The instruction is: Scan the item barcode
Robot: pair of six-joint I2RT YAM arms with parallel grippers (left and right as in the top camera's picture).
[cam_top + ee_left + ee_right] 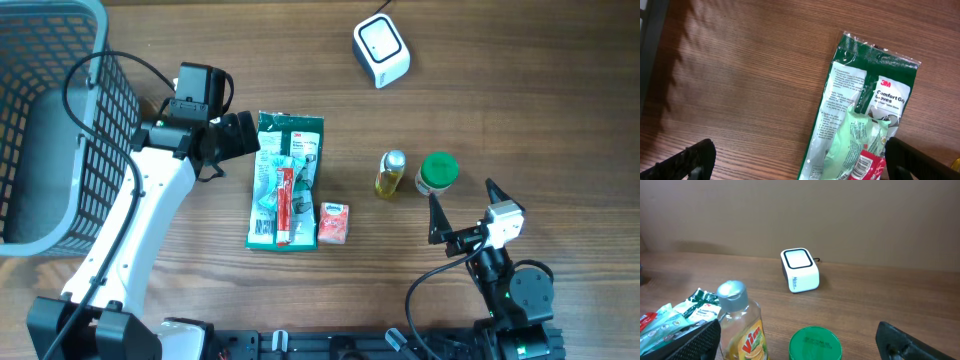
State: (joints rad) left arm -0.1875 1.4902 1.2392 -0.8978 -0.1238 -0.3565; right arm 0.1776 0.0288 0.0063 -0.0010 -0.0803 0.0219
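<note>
The white barcode scanner (381, 50) stands at the back of the table, also seen in the right wrist view (799, 270). A green 3M gloves packet (285, 180) lies mid-table with a red packet (284, 205) on top; the red packet's barcode (860, 167) faces up. My left gripper (240, 135) hovers open just left of the packet, its fingers (690, 160) wide apart and holding nothing. My right gripper (465, 205) is open just short of a green-lidded jar (812, 342) and a Vim bottle (742, 325), touching neither.
A grey wire basket (50, 120) fills the left edge of the table. A small orange-red packet (333, 222) lies right of the gloves packet. The Vim bottle (390, 175) and the jar (437, 172) stand side by side at right centre.
</note>
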